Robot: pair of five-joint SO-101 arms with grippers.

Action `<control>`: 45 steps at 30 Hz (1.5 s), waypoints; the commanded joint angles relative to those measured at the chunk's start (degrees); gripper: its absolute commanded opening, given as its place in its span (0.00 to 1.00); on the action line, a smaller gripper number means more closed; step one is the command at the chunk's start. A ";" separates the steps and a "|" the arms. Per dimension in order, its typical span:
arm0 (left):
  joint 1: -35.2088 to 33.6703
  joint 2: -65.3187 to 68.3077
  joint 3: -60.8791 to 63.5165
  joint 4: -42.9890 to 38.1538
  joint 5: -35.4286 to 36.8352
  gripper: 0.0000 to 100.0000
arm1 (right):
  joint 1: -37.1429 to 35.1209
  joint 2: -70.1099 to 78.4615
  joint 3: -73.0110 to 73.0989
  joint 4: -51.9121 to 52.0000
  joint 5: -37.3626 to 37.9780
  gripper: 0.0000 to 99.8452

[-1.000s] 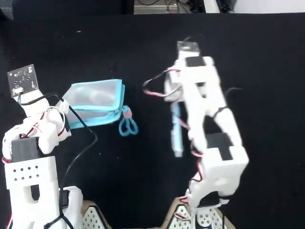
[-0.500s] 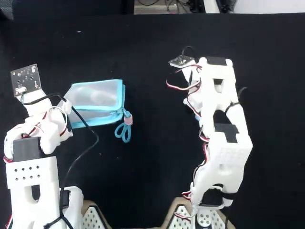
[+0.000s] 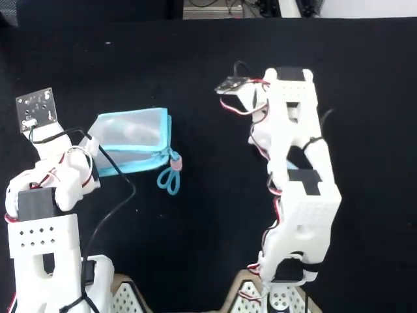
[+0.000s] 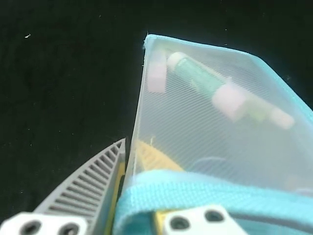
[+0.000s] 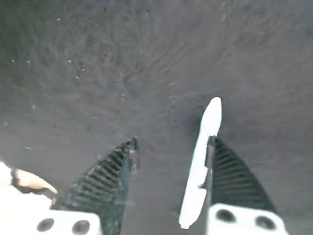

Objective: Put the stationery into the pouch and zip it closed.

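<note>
Holding the pouch (image 4: 205, 142): our left gripper (image 4: 131, 156), jaws clamped on its edge.
Right gripper (image 5: 172, 142): jaws apart, we see a white pen (image 5: 201, 161) beside one.

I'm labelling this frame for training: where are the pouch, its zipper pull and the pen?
pouch (image 3: 130, 134): high view, on its mesh side.
zipper pull (image 3: 174, 167): high view, top of the blue loop.
pen (image 5: 201, 161): right wrist view, middle of the barrel.

Black cloth-covered table (image 3: 195, 65), a strip of cables (image 3: 218, 6) and pale wall (image 3: 368, 8) beyond its far edge
</note>
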 commanded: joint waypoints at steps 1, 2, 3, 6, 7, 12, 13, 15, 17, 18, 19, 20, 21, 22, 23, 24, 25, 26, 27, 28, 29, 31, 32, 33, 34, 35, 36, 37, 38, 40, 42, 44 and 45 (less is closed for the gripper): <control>0.57 -0.44 -1.71 0.53 0.00 0.03 | 0.35 0.92 -4.00 1.05 2.73 0.29; 0.57 -0.44 -1.71 0.53 0.00 0.03 | -0.09 1.71 -4.88 1.05 2.73 0.28; 0.57 -0.44 -1.71 0.62 0.00 0.03 | -0.35 2.59 -5.76 1.05 2.73 0.27; 0.57 -0.44 -1.71 0.70 0.00 0.03 | 0.35 6.37 -9.45 0.97 3.69 0.25; 0.57 -0.44 -1.71 0.70 0.00 0.03 | 0.97 8.04 -10.77 0.97 4.92 0.25; 0.57 -0.44 -1.71 0.70 0.00 0.03 | 4.75 14.11 -16.04 1.76 8.00 0.25; 0.57 -0.44 -1.71 0.70 0.00 0.03 | 5.10 14.90 -16.92 2.64 8.09 0.25; 0.57 -0.44 -1.71 0.62 0.00 0.03 | 5.19 15.69 -17.63 4.22 8.09 0.25; 0.57 -0.44 -1.71 0.53 0.00 0.03 | 5.19 16.04 -17.54 4.48 8.00 0.25; 0.57 -0.44 -1.71 0.62 0.00 0.03 | 5.36 16.13 -17.54 4.48 8.00 0.25; 0.57 -0.44 -1.71 0.70 0.00 0.03 | 5.54 16.22 -17.54 4.40 8.00 0.25; 0.57 -0.44 -1.71 0.70 0.00 0.03 | 5.98 16.31 -17.54 4.22 8.00 0.25; 0.57 -0.44 -1.71 0.70 0.00 0.03 | 6.33 16.57 -17.45 3.96 8.09 0.25; 0.57 -0.44 -1.71 0.70 0.00 0.03 | 6.51 17.27 -17.45 3.25 8.09 0.25; 0.57 -0.44 -1.71 0.70 0.00 0.03 | 6.68 18.15 -17.54 2.37 8.09 0.25; 0.57 -0.44 -1.71 0.70 0.00 0.03 | 6.68 19.12 -17.54 1.58 8.00 0.25; 0.57 -0.44 -1.71 0.70 0.00 0.03 | 6.68 20.35 -17.54 0.97 8.00 0.25; 0.57 -0.44 -1.71 0.70 0.00 0.03 | 6.68 21.49 -17.63 0.70 8.00 0.25; 0.57 -0.44 -1.71 0.70 0.00 0.03 | 6.68 22.73 -17.98 0.62 8.00 0.24; 0.57 -0.44 -1.71 0.70 0.00 0.03 | 6.68 23.52 -18.15 0.53 8.00 0.22; 0.57 -0.44 -1.71 0.70 0.00 0.03 | 6.59 24.22 -18.86 0.62 8.00 0.19; 0.57 -0.44 -1.71 0.70 0.00 0.03 | 6.59 25.01 -20.18 0.88 7.91 0.09; 0.57 -0.44 -1.71 0.70 0.00 0.03 | 6.59 25.10 -20.70 0.88 7.82 0.02; 0.57 -0.44 -1.71 0.70 0.00 0.03 | 6.68 24.92 -20.88 1.05 6.68 0.01; 0.57 -0.44 -1.71 0.70 0.00 0.03 | 6.77 24.31 -21.05 1.67 5.36 0.03; 0.57 -0.44 -1.71 0.70 0.00 0.03 | 6.95 23.43 -21.67 2.55 4.31 0.01; 0.57 -0.44 -1.71 0.62 0.00 0.03 | 7.12 22.20 -22.29 3.69 3.52 0.01; 0.57 -0.44 -1.71 0.62 0.00 0.03 | 7.21 20.70 -22.99 4.66 2.73 0.01; 0.57 -0.44 -1.71 0.62 0.00 0.03 | 7.30 18.68 -23.25 4.92 1.41 0.01; 0.57 -0.44 -1.71 0.62 0.00 0.03 | 7.38 13.93 -22.37 4.92 -2.29 0.01; 0.57 -0.44 -1.71 0.62 0.00 0.03 | 6.86 9.10 -19.38 4.92 -6.15 0.01; 0.57 -0.44 -1.71 0.53 0.00 0.03 | 5.45 4.70 -15.25 4.75 -9.05 0.01; 0.57 -0.44 -1.71 0.53 0.00 0.03 | 4.66 2.86 -12.70 4.48 -10.20 0.01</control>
